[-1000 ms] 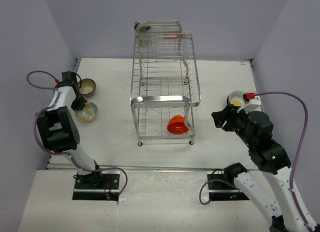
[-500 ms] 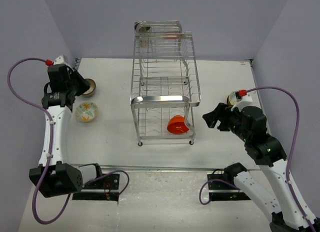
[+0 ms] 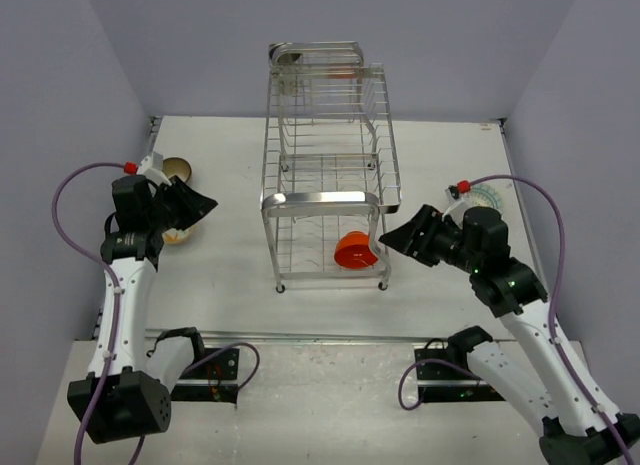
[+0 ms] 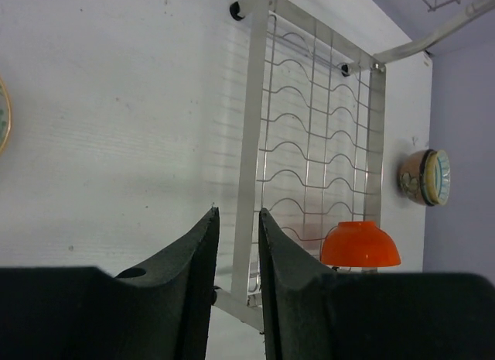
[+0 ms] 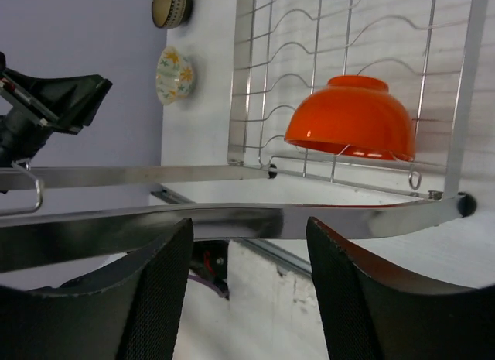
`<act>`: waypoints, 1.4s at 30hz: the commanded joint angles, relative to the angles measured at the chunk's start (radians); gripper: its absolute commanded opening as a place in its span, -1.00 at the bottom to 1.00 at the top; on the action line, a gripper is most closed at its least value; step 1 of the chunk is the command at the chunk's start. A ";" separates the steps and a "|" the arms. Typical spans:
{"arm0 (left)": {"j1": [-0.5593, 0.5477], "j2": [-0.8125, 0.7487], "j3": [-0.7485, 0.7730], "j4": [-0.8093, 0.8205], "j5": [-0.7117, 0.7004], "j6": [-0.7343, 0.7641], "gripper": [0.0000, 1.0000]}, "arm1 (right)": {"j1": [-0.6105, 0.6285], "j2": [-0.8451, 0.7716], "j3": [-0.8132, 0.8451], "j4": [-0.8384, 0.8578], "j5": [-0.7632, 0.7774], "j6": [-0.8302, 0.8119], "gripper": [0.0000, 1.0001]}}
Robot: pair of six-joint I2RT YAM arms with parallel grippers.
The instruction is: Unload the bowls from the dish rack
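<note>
The left gripper [image 4: 237, 214] holds its fingers a narrow slit apart with nothing between them, above the left side of the table [image 3: 240, 275] and pointing toward the dish rack [image 3: 320, 198]. The right gripper [image 5: 249, 224] gapes wide and empty just off the rack's front right corner. The orange-red bowl [image 5: 352, 120] stands on edge in the lower tier at that corner. The patterned bowl [image 5: 175, 73] and the brown bowl [image 3: 177, 168] sit near the table's left edge, and the greenish bowl [image 3: 490, 195] sits by its right edge.
</note>
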 commanded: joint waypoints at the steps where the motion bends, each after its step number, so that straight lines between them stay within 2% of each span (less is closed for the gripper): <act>1: -0.005 -0.012 -0.030 0.073 0.101 -0.012 -0.43 | -0.007 0.025 -0.043 0.127 -0.085 0.167 0.22; 4: -0.005 -0.029 -0.027 0.062 0.110 -0.009 -0.43 | -0.008 0.062 -0.083 0.182 -0.113 0.272 0.09; 6: -0.005 -0.046 -0.022 0.067 0.125 -0.017 -0.43 | -0.022 0.086 -0.089 0.193 -0.128 0.321 0.08; 13: -0.005 -0.061 -0.047 0.084 0.144 -0.021 -0.42 | -0.054 0.160 -0.046 0.191 -0.144 0.379 0.01; 19: -0.005 -0.072 -0.067 0.088 0.165 -0.017 -0.42 | -0.079 0.205 -0.035 0.179 -0.158 0.359 0.01; 23: -0.017 -0.119 -0.082 0.090 0.158 -0.023 -0.41 | -0.088 0.111 0.020 0.028 0.020 0.202 0.02; 24: -0.021 -0.125 -0.082 0.088 0.147 -0.015 -0.41 | -0.088 0.044 0.028 -0.024 0.113 0.168 0.03; 30: -0.028 -0.125 -0.087 0.087 0.101 0.003 -0.40 | -0.086 -0.252 -0.008 -0.137 0.267 -0.030 0.04; 32: -0.028 -0.127 -0.102 0.099 0.104 -0.003 -0.40 | -0.085 -0.314 -0.028 -0.136 0.263 -0.082 0.04; 36: -0.028 -0.122 -0.131 0.123 0.105 -0.001 -0.40 | -0.086 -0.400 -0.060 -0.119 0.119 -0.138 0.10; 39: -0.028 -0.113 -0.134 0.125 0.110 0.005 -0.40 | -0.085 -0.408 -0.031 -0.138 0.088 -0.206 0.13; 42: -0.029 -0.106 -0.136 0.130 0.107 0.008 -0.39 | -0.085 -0.324 0.032 -0.207 0.132 -0.260 0.14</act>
